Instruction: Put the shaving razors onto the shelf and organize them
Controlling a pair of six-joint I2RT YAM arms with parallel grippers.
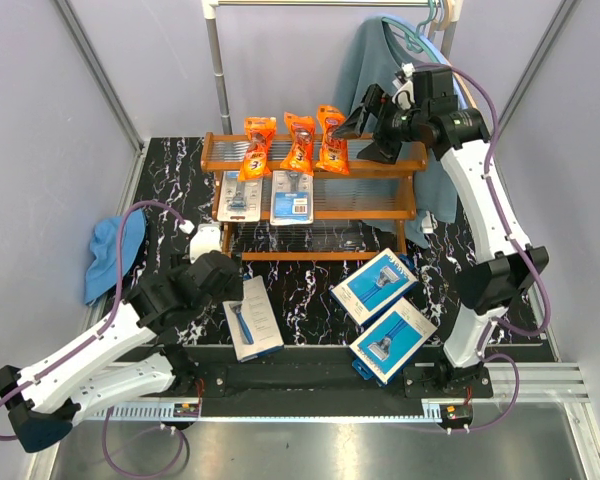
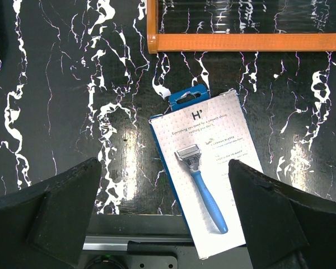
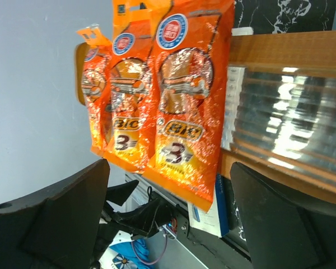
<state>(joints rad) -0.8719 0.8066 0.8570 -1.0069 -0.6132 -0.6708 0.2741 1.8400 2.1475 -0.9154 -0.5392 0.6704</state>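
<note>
- My right fingers (image 3: 59, 216) stand wide apart with nothing between them. They hang at the right end of the shelf (image 1: 360, 213), level with its top tier and facing along it.
- Three orange bags (image 1: 257, 148) (image 1: 300, 143) (image 1: 332, 140) sit side by side on that top tier, their lower ends drooping over its front rail.
- Through the right wrist camera the bags fill the view straight ahead. The nearest one is close to the fingers, and I see no contact.
- Two blister cards (image 1: 242, 195) (image 1: 292, 195) lie side by side on the left half of the middle tier.
- Three boxes (image 1: 252, 318) (image 1: 375, 285) (image 1: 393, 340) lie flat on the worktop (image 1: 305, 290) in front of the shelf. One is left of centre, and two are just beside each other near the right arm's base.
- My left fingers (image 2: 50, 213) are spread wide too and hold nothing. They hover over the left box.
- In the left wrist view that box lies face up, its tab end toward the shelf's foot and its near end past the worktop's edge.
- A blue cloth (image 1: 110, 255) lies at the worktop's left edge.
- A sweater (image 1: 390, 60) hangs behind the shelf.
</note>
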